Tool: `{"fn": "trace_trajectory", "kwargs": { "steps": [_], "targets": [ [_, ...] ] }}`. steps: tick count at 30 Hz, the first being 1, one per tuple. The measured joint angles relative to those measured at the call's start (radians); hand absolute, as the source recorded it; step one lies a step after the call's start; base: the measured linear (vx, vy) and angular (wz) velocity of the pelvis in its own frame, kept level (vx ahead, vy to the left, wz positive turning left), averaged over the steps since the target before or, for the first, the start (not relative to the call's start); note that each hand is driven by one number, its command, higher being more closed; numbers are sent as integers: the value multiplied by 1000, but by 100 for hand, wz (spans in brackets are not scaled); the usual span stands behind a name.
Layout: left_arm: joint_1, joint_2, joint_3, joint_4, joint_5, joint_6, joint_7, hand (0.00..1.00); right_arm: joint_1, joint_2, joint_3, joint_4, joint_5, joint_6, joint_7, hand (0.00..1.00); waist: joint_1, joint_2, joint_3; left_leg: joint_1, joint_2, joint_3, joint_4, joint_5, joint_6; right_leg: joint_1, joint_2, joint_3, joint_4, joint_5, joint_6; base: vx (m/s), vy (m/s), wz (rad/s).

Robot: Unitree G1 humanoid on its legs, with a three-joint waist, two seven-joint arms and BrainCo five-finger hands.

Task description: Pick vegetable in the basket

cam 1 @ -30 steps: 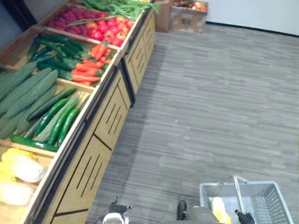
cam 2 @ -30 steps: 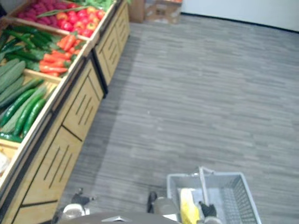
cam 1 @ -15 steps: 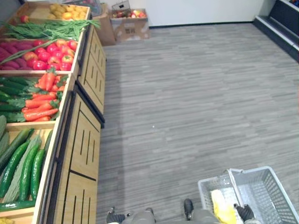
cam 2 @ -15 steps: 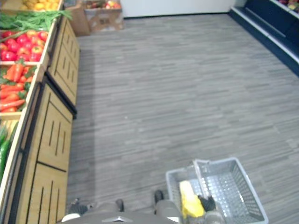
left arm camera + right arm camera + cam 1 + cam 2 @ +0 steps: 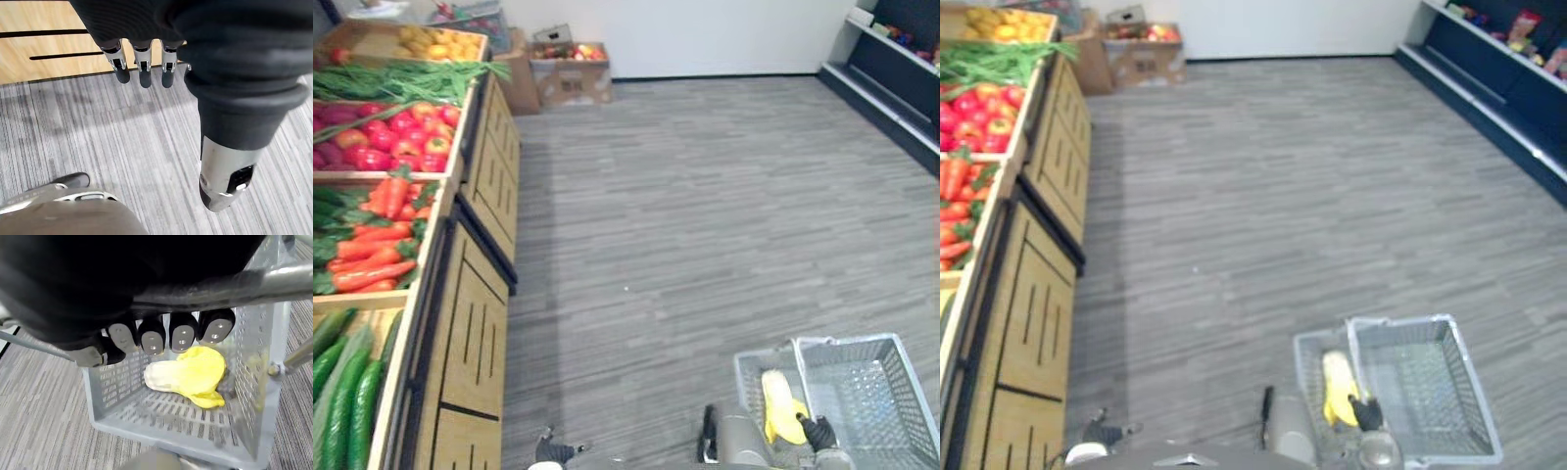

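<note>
Stand point(image 5: 470, 323) of wood runs along the left, w/ cucumbers point(image 5: 342, 401) near and carrots point(image 5: 372, 245) farther back: that's the stock to pick from. My left hand point(image 5: 143, 61) hangs slack close to the stand, fingers straight, holding nothing; I judge it's kept free for the next pick. To the right, near, the grey basket point(image 5: 871, 392) hangs from my right hand point(image 5: 161, 335), fingers clenched round the metal handle point(image 5: 254, 284) so it rides approx level. Inside, the yellow leafy vegetable point(image 5: 188, 377) lies flat on the basket floor, left of the handle, prob. dropped there to sit stable. Long axis runs approx near-to-far; the pale stem, not the leafy tip, faces far.
</note>
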Motion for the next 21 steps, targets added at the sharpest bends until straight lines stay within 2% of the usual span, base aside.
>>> {"fn": "trace_trajectory", "kwargs": {
  "steps": [1, 3, 4, 5, 6, 7, 8, 10, 12, 13, 14, 15, 16, 17, 18, 20, 21],
  "targets": [
    [-2, -1, 1, 0, 1, 0, -2, 0, 1, 9, -1, 2, 0, 1, 1, 100, -1, 1, 1, 1, 8, -2, 1, -5, -8, -1, 0, -14, -67, 7, 9, 388, -199, 9],
    [-11, -6, 11, -1, 2, 2, -4, 0, 2, 34, -5, 2, 0, 6, -1, 100, -2, 6, 4, 18, 30, -6, -4, -31, -41, 4, 0, -21, -297, 38, 39, 435, -264, 14],
    [-15, -17, 27, -7, 3, 2, -4, 0, 1, 35, -6, 2, 0, 11, 0, 100, -2, 14, 8, 35, 49, -8, -5, -54, -59, 5, 1, -17, -379, 95, 39, 471, -308, 15],
    [-22, -35, 48, -8, 4, 2, -5, 0, 2, 34, -14, 1, 0, 12, 0, 100, -1, 21, 10, 50, 72, -9, -15, -64, -64, 19, 16, -31, -377, 173, 34, 475, -313, 14],
    [-26, -43, 61, -6, 5, 2, -5, 0, 5, 31, -22, 1, 0, 12, 0, 100, 0, 40, 14, 56, 90, -12, -19, -63, -64, 20, 29, -41, -362, 181, 15, 454, -304, 18],
    [-40, -56, 81, -5, 11, -4, -7, 0, -5, 30, -50, 1, 0, 14, -2, 100, 4, 61, 20, 48, 105, -23, 0, -35, -74, -7, 37, -50, -280, 106, -11, 428, -334, 19],
    [-42, -65, 90, -8, 11, -6, -6, 0, -5, 28, -64, 1, 0, 17, -1, 100, 0, 61, 20, 56, 111, -44, 17, 6, -88, -23, 28, -54, -189, 50, -31, 430, -340, 20],
    [-39, -79, 99, -11, 12, -7, -4, 0, 7, 25, -81, 1, 0, 18, -1, 100, -5, 70, 11, 52, 126, -89, 75, 62, -94, -7, 25, -79, -125, -29, -53, 464, -325, 22],
    [-39, -86, 108, -19, 12, -9, -5, 0, 12, 25, -79, 2, -2, 17, 1, 100, -7, 78, 5, 17, 144, -132, 160, 145, -101, 43, 37, -104, -150, -65, -65, 453, -276, 30],
    [-44, -85, 111, -21, 12, -10, -5, 0, 16, 27, -78, 1, -3, 17, 1, 100, -19, 77, 5, -45, 150, -184, 279, 217, -101, 90, 37, -127, -183, -77, -69, 405, -238, 47],
    [-49, -87, 112, -30, 13, -9, -5, 0, 22, 25, -72, 1, -3, 17, 2, 100, -23, 75, 5, -112, 149, -228, 406, 325, -117, 146, 38, -145, -224, -83, -73, 386, -219, 43],
    [-47, -87, 112, -38, 13, -9, -5, 0, 25, 23, -67, 0, -4, 17, 1, 100, -22, 68, 7, -140, 149, -232, 465, 378, -128, 174, 40, -148, -246, -85, -75, 377, -177, 23],
    [-48, -86, 109, -42, 13, -9, -5, 0, 27, 17, -50, 1, -4, 18, 1, 100, -18, 61, 11, -190, 162, -223, 601, 420, -150, 231, 43, -152, -287, -89, -79, 419, -154, 9],
    [-48, -87, 100, -49, 12, -12, -5, 0, 28, 5, -48, 3, -4, 17, 0, 100, -18, 61, 10, -239, 173, -188, 720, 391, -161, 287, 42, -163, -321, -89, -80, 401, -131, 10],
    [-48, -87, 98, -55, 12, -12, -6, 0, 31, 1, -46, 3, -4, 17, 0, 100, -17, 59, 10, -264, 178, -164, 756, 367, -153, 320, 43, -164, -338, -89, -80, 350, -89, 19],
    [-48, -86, 96, -76, 8, -18, -4, 0, 40, -5, -40, 2, -4, 17, -1, 100, -3, 40, 0, -360, 186, -65, 793, 253, -111, 421, 32, -181, -425, -85, -74, 232, 7, 27],
    [-50, -86, 96, -82, 6, -25, -4, 0, 41, -5, -40, 2, -4, 17, -1, 100, 6, 36, 0, -383, 188, -35, 778, 224, -103, 440, 27, -187, -437, -83, -70, 161, 46, 20]
  ]
}}
